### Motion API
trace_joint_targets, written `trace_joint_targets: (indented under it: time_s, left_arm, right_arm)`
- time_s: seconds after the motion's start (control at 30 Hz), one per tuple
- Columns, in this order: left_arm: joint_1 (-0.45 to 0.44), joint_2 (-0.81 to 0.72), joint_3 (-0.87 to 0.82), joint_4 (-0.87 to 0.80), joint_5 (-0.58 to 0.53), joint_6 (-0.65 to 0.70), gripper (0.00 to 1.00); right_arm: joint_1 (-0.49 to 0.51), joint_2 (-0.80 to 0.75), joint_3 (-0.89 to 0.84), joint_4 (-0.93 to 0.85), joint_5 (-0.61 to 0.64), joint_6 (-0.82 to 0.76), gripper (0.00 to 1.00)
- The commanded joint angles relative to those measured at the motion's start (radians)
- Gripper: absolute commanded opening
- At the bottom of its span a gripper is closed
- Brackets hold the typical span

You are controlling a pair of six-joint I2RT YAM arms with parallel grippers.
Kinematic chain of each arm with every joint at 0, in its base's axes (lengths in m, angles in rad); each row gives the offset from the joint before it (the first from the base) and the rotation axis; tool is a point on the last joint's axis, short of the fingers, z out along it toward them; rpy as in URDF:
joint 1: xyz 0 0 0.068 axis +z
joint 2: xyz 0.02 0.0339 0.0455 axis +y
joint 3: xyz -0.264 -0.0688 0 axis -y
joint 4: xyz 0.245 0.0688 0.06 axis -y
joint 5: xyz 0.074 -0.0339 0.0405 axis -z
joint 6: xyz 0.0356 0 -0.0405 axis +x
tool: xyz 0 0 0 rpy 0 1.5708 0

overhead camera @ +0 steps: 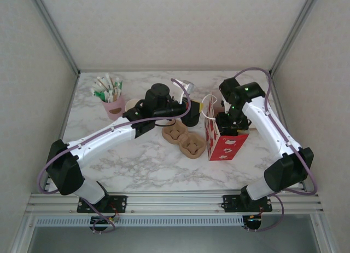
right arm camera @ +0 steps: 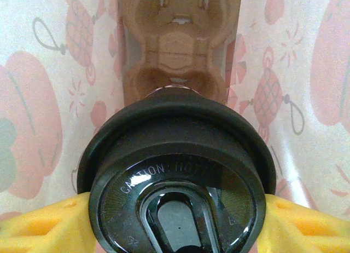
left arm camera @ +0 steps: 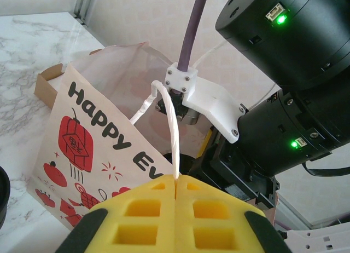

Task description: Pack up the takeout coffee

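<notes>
Top view: L gripper [overhead camera: 202, 107] at the handle of the paper bag [overhead camera: 223, 146], mid-table; R gripper [overhead camera: 229, 126] down in bag mouth; one pulp tray [overhead camera: 184, 139] just left of bag; open table [overhead camera: 142, 171] on near side.
L wrist: jaws shut tight on white twisted handle [left arm camera: 173, 127].
R wrist: jaws wide, gripping takeout coffee [right arm camera: 175, 138] by its black lid, inside bag, w/ pulp carrier [right arm camera: 178, 39] beyond it; bag walls close on both sides.

A pink cup [overhead camera: 115, 107] stuffed with sachets [overhead camera: 107, 88] stood at the marble table's [overhead camera: 136, 168] far left; one brown pulp two-cup carrier [overhead camera: 175, 133] lay mid-table.
</notes>
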Motion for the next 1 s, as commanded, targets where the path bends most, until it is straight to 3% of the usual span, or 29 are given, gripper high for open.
trace_joint_targets:
  time_s: [0.0, 0.97]
  left_arm:
    - [-0.01, 0.012, 0.015, -0.008, -0.009, 0.015, 0.0]
    - [-0.01, 0.009, 0.014, -0.007, -0.014, 0.015, 0.0]
  right_arm:
    - [-0.005, -0.029, -0.019, 0.011, 0.013, -0.007, 0.67]
    - [-0.005, -0.004, -0.063, 0.019, 0.002, 0.002, 0.68]
